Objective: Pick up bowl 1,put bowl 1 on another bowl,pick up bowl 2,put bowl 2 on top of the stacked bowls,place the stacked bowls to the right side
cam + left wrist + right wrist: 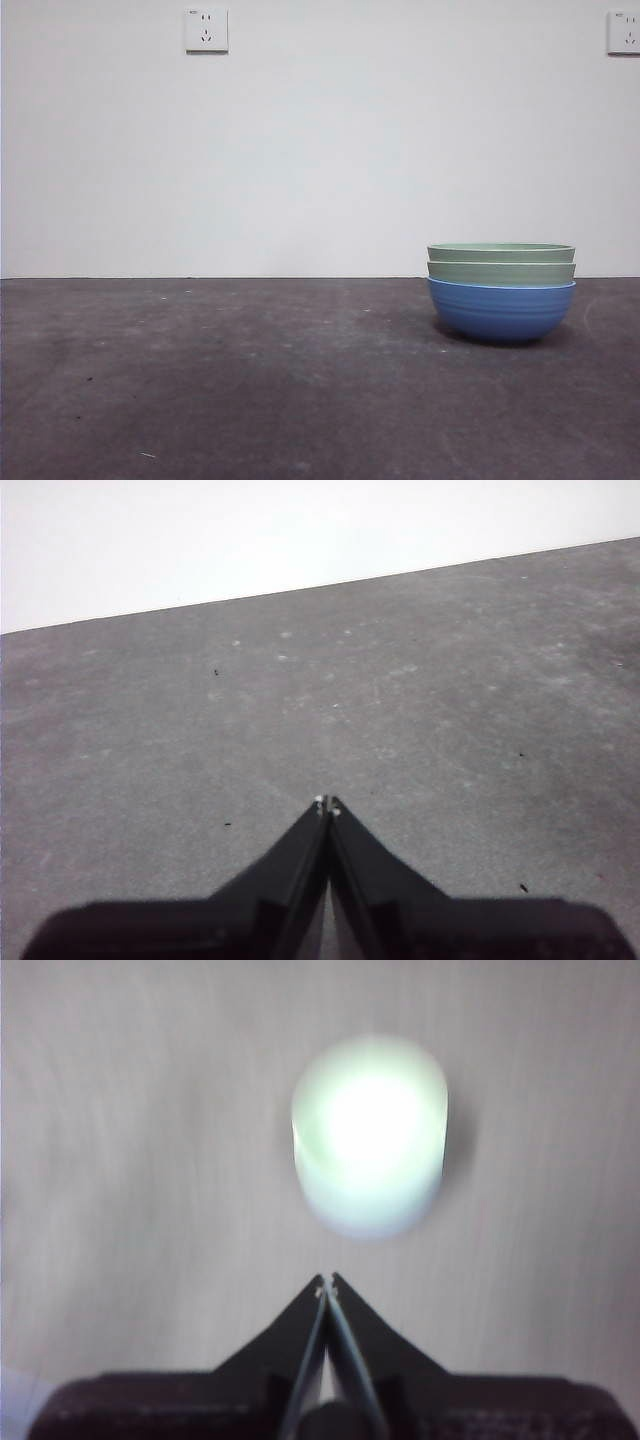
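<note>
Right end effector [327, 1280] closed, raised and well back from the stacked bowls [501, 292]

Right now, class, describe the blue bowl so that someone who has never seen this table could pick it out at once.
Look across the dark grey table to its right side, in front of the white wall, where one stack of three bowls stands. The blue bowl is the bottom one, resting on the table. The two bowls nested in it are pale green.

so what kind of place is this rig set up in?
Probably a bare lab or test room: a plain white wall with a wall socket, a worn grey table, and only the stacked bowls on it.
</note>
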{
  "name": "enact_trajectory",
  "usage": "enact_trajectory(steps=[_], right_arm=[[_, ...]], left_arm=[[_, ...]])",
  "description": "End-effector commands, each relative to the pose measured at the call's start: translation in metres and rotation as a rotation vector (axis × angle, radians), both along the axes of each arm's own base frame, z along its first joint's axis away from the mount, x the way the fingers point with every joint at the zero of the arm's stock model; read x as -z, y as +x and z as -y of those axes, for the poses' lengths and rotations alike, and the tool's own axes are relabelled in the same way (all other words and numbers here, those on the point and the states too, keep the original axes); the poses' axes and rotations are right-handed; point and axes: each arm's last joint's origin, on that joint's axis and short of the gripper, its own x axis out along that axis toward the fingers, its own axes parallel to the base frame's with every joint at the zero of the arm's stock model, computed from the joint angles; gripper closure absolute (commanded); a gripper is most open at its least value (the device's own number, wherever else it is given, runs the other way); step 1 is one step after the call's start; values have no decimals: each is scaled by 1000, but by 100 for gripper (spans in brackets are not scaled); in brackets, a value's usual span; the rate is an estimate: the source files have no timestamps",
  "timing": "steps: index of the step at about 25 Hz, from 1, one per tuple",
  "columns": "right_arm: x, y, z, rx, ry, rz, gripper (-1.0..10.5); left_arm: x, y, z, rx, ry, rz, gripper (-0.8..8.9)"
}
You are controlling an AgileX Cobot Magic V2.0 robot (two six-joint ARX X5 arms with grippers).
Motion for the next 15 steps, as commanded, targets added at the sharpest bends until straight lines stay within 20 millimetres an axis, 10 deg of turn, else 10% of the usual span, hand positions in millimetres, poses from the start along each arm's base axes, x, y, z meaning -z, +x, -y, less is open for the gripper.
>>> enact_trajectory(steps=[1, 15], right_arm=[[6, -8, 3, 29, 14, 200, 940], [163, -10, 9, 114, 65, 472, 941]], left_arm=[[4, 1, 0, -5, -7, -10, 815], [4, 1, 0, -5, -7, -10, 815]])
